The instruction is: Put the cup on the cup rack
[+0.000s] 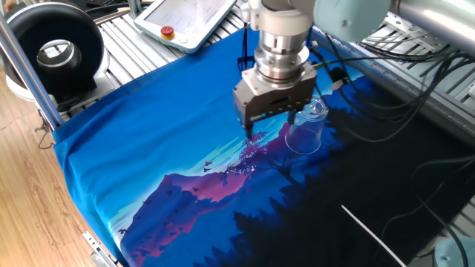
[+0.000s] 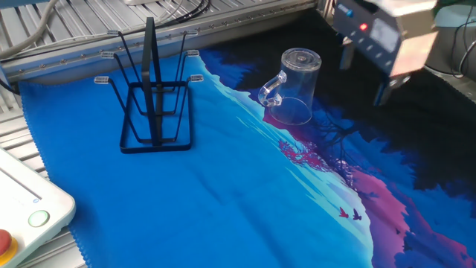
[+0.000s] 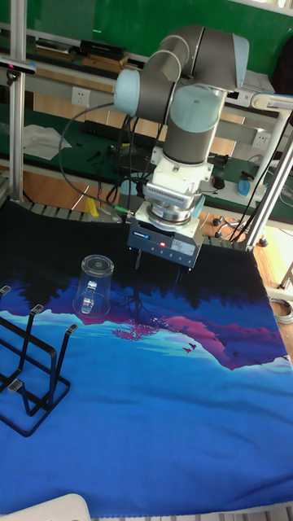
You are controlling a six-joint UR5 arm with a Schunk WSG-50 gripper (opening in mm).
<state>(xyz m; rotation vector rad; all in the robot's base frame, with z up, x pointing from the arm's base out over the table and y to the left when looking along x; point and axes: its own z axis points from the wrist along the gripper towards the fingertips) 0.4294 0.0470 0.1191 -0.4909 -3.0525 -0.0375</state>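
In one fixed view the gripper (image 1: 272, 127) hangs above the printed cloth (image 1: 171, 141) with its two fingers spread and nothing between them, and the cup (image 1: 306, 130) stands upside down on the cloth just beside it, partly hidden behind the gripper body. In the other fixed view the cup (image 2: 294, 88) rests mouth-down, handle toward the cup rack (image 2: 152, 97), which stands well apart, while the empty, parted gripper (image 2: 366, 76) hovers near the cup's far side. In the tall fixed view the gripper (image 3: 159, 269) hangs just beside the cup (image 3: 94, 286), clear of it, with the cup rack (image 3: 32, 366) nearer the lower left.
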